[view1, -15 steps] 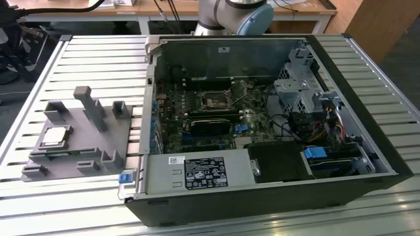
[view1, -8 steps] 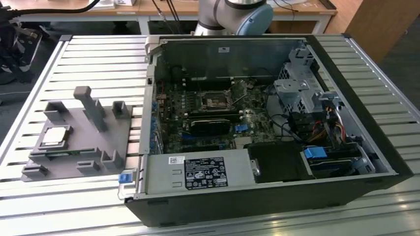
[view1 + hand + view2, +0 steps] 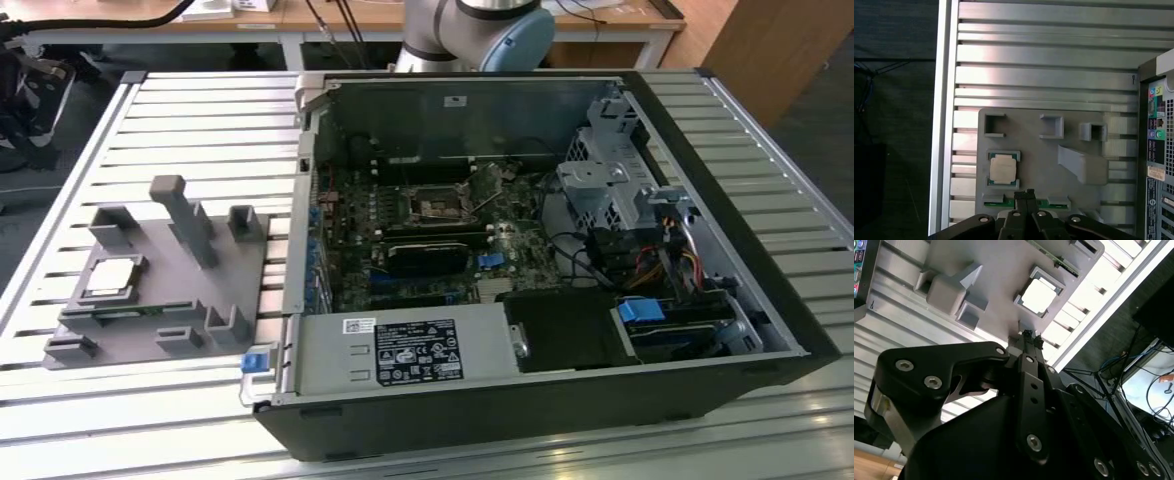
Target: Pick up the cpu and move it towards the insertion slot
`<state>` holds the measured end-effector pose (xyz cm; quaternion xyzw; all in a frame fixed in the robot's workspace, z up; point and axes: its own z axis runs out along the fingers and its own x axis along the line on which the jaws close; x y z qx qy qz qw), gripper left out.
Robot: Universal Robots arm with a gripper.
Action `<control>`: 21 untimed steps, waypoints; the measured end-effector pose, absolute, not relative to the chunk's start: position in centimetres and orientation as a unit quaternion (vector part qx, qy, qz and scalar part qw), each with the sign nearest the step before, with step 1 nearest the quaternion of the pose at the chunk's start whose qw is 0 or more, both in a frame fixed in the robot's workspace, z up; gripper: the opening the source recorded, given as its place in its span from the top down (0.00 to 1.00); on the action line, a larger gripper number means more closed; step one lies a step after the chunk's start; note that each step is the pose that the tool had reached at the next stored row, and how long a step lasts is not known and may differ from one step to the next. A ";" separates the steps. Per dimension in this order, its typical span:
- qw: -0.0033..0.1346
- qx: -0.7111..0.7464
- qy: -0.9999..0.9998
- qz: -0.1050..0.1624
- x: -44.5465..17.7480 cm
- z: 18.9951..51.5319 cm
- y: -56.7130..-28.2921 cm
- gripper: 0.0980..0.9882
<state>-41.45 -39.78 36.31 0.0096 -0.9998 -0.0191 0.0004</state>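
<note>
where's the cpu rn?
The cpu sits in a recess of the grey holder on the exterior view's left, outside the computer case, next to the green strip.

The cpu (image 3: 111,277) is a small, flat, square chip with a silvery-white metal top and a thin green rim. It lies flat, top side up, in a square recess of the grey holder (image 3: 174,290), at the exterior view's left. The insertion slot (image 3: 438,205) is a square socket with a shiny metal frame and a dark centre. It lies inside the open computer case (image 3: 534,400), well apart from the cpu.
</note>
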 end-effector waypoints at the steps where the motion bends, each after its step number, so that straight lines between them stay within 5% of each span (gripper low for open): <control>1: 0.000 0.010 -1.000 -0.019 -41.5 36.3 -39.8 0.99; 13: 0.000 0.011 -1.000 -0.018 -41.5 35.6 -39.8 0.83; 18: 0.000 0.011 -1.000 -0.018 -41.8 35.2 -39.8 0.57; 21: 0.000 0.011 -1.000 -0.018 -42.1 35.0 -39.8 0.50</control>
